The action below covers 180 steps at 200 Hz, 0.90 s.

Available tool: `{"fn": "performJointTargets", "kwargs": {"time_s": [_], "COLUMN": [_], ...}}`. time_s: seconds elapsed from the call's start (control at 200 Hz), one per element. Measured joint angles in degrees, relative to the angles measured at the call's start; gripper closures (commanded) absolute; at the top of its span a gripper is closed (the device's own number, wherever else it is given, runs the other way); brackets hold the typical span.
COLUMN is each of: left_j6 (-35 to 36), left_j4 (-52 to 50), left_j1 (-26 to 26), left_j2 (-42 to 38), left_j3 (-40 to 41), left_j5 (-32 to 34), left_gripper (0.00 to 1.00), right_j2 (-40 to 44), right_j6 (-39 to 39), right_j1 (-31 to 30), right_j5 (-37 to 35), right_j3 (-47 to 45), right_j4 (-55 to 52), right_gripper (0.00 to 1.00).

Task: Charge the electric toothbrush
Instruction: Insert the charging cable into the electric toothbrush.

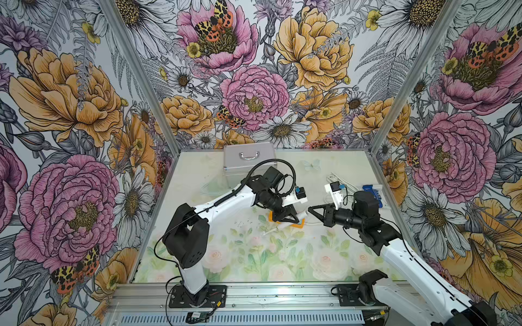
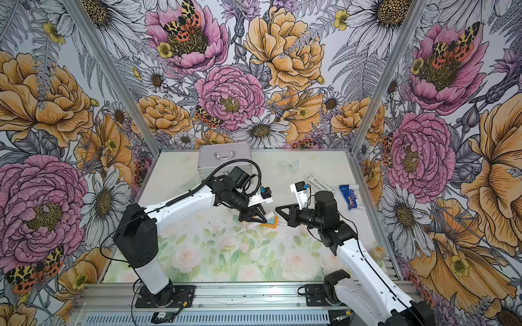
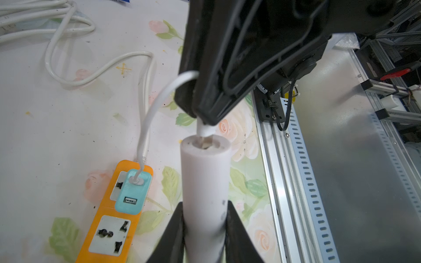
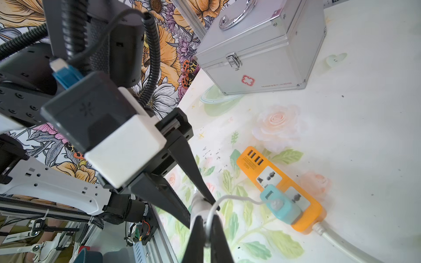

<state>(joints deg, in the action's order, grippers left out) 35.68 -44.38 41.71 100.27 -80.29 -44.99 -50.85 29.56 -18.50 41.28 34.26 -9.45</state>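
The electric toothbrush (image 3: 205, 182), a white wand, is held tilted above the table by its handle, with my left gripper (image 3: 205, 205) shut on it. In both top views its thin neck (image 1: 278, 227) (image 2: 248, 225) slants down in front of the orange power strip (image 1: 299, 225). My right gripper (image 4: 207, 219) is shut on the plug (image 3: 205, 129) of a thin white cable (image 3: 148, 118). The plug's tip sits at the recess in the handle's base end; how deep, I cannot tell. The cable runs from a teal adapter (image 3: 133, 193) (image 4: 280, 207) plugged into the strip (image 3: 109, 227).
A silver case (image 1: 248, 161) stands at the back. A coiled white cord (image 1: 339, 182) and a blue packet (image 1: 372, 193) lie at the right. An aluminium rail (image 1: 254, 293) runs along the table's front edge. The two grippers (image 1: 295, 218) (image 1: 310, 210) almost touch mid-table.
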Motion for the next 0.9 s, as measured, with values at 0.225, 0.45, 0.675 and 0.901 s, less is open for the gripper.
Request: {"fn": "performJointTargets", "kwargs": {"time_s": [0.225, 0.45, 0.675, 0.901], "left_j6": [-0.11, -1.27, -1.70, -0.94], "left_j4": [-1.46, -4.02, -6.03, -6.99], "left_j1": [-0.50, -1.42, -2.08, -2.16], "left_j2": [0.00, 0.02, 0.11, 0.09], "left_j3": [-1.25, -1.99, -2.95, -3.28], "left_j5": [-0.20, -2.67, -4.11, -5.07], "left_gripper": [0.86, 0.89, 0.92, 0.93], "right_j2": [-0.70, -1.09, -2.51, -3.61], "right_j6": [-0.02, -0.48, -1.75, -3.37], "right_j1": [-0.07, -1.27, -2.34, -2.43], "right_j5": [0.35, 0.17, 0.04, 2.56], "right_j3": [0.00, 0.07, 1.16, 2.23], "right_j4": [2.29, 3.76, 5.05, 5.22], "right_gripper": [1.00, 1.00, 1.00, 1.00]}}
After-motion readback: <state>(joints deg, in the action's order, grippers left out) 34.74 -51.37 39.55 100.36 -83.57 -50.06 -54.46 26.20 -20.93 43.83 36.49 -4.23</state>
